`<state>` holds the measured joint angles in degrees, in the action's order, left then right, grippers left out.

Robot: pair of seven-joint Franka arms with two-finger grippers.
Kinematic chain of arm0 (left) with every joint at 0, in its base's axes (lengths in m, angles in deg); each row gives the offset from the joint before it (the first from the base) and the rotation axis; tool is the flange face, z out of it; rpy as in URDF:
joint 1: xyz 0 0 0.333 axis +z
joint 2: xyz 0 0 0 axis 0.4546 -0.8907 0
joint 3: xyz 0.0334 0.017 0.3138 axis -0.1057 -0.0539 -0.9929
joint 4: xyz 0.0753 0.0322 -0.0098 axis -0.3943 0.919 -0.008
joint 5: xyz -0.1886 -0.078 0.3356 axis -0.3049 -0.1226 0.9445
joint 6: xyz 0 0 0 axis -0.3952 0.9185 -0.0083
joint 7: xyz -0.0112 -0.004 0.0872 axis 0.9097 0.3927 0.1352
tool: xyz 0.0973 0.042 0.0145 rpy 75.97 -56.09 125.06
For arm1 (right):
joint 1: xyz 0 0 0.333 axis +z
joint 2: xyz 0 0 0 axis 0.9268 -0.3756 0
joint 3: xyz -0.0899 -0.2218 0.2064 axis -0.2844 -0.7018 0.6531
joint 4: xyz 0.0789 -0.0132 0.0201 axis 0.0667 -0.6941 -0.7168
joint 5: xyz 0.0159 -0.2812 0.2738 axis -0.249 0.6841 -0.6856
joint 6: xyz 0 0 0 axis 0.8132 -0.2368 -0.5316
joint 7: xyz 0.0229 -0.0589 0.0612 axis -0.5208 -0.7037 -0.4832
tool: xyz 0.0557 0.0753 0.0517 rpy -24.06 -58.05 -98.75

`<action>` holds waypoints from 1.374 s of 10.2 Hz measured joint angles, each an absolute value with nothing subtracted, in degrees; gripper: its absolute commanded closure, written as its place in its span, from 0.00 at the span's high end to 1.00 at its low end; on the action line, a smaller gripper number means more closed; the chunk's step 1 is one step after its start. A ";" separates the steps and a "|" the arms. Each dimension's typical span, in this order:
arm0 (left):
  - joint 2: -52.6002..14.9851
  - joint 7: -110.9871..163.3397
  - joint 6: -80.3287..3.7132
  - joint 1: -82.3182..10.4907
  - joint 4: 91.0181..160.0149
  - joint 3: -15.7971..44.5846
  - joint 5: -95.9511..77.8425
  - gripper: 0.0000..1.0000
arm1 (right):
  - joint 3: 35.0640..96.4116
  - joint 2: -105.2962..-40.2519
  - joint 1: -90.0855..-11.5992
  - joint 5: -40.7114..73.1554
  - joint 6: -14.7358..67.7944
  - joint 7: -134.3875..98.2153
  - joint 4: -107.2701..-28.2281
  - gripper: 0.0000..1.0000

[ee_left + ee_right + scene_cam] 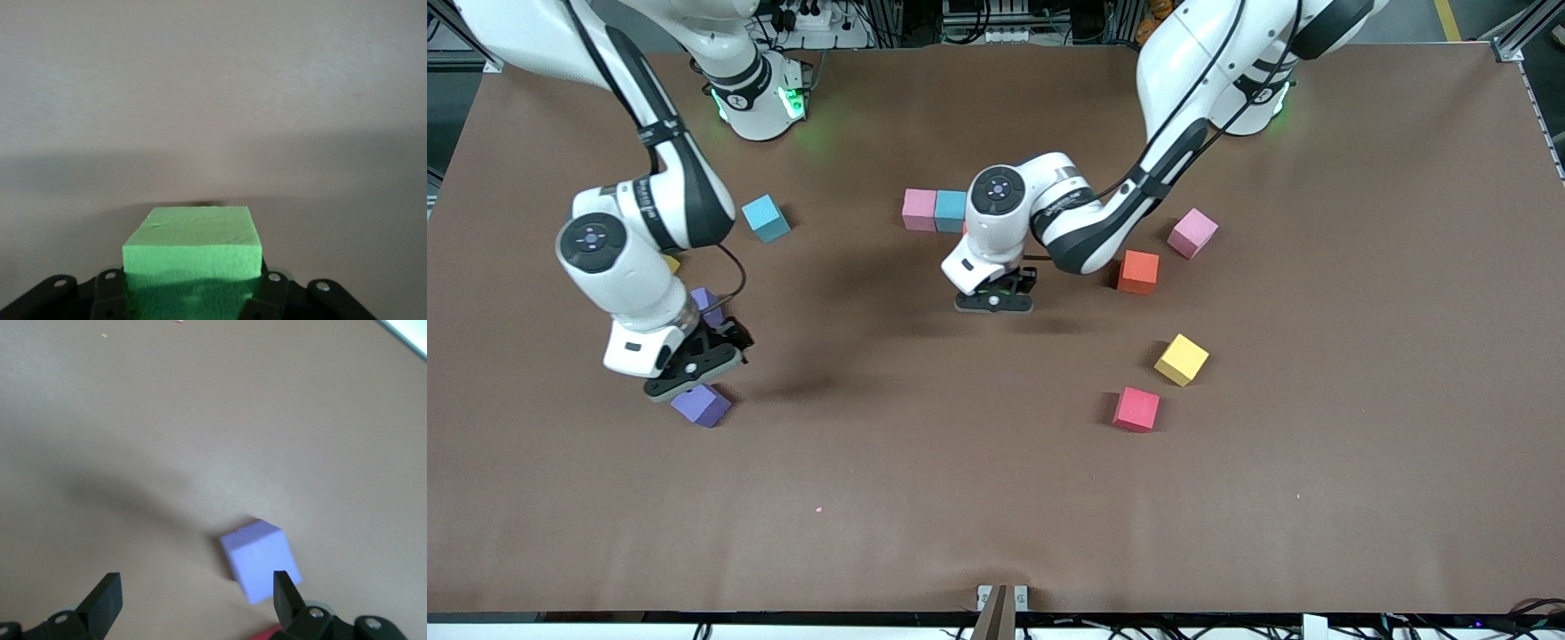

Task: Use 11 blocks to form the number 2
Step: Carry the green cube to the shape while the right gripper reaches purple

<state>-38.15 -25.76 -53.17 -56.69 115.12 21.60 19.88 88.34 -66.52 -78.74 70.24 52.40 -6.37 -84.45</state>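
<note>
We are early in building the number 2: only a pink block (919, 209) and a light blue block (951, 211) sit touching in a row, with a red block by them mostly hidden by the left arm, and we take that pair as our landmark. The left tool (994, 300) is clamped on a green block (192, 248), seen in the left wrist view, and hangs low over the surface just nearer the front camera than the pair. We judge the next move is to set this block down in touch with the pair, squared to it, most likely at the row's end toward the left arm.

The right tool (691, 373) stands wide open and empty, well toward the right arm's end of the surface from the pair, high above the surface near a purple block (701, 404). In the right wrist view that block (260, 559) lies beside one finger, not centred between them, so we would need to shift over before closing.
</note>
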 measured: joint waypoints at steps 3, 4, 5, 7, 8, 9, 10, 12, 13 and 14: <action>-41.12 -27.03 -53.21 -59.09 112.88 21.41 19.88 0.23 | 88.46 -66.37 -79.76 70.24 52.61 -5.13 -83.89 1.00; -41.15 -27.05 -53.21 -59.24 112.86 21.40 19.88 0.23 | 88.47 -66.11 -80.41 70.24 52.60 -4.94 -83.62 1.00; -41.16 -27.05 -53.21 -59.31 112.86 21.40 19.88 0.23 | 88.49 -65.63 -80.93 70.24 52.55 -3.72 -83.48 1.00; -41.31 -27.68 -53.15 -60.04 113.15 21.38 19.88 0.23 | 89.00 -64.56 -80.98 70.24 51.68 -1.25 -83.50 1.00; -41.40 -28.42 -53.11 -60.62 113.44 21.37 19.88 0.23 | 89.60 -64.45 -80.97 70.24 51.44 -0.94 -83.56 1.00; -41.42 -29.09 -53.07 -61.01 113.80 21.31 19.88 0.23 | 90.02 -64.45 -80.97 70.24 51.32 -0.75 -83.79 1.00; -41.41 -29.68 -53.08 -61.14 114.09 21.26 19.95 0.23 | 90.11 -64.45 -80.97 70.24 51.31 -0.20 -83.93 1.00; -41.40 -30.81 -53.08 -61.17 114.15 21.26 20.11 0.25 | 90.11 -64.45 -80.99 70.24 51.30 0.41 -84.00 1.00; -41.39 -31.34 -53.08 -61.24 114.20 21.26 20.37 0.25 | 90.07 -64.43 -81.09 70.24 51.25 1.39 -83.99 1.00; -41.36 -31.68 -53.08 -61.31 114.29 21.26 20.64 0.25 | 90.06 -64.36 -81.60 70.24 51.17 3.50 -83.96 1.00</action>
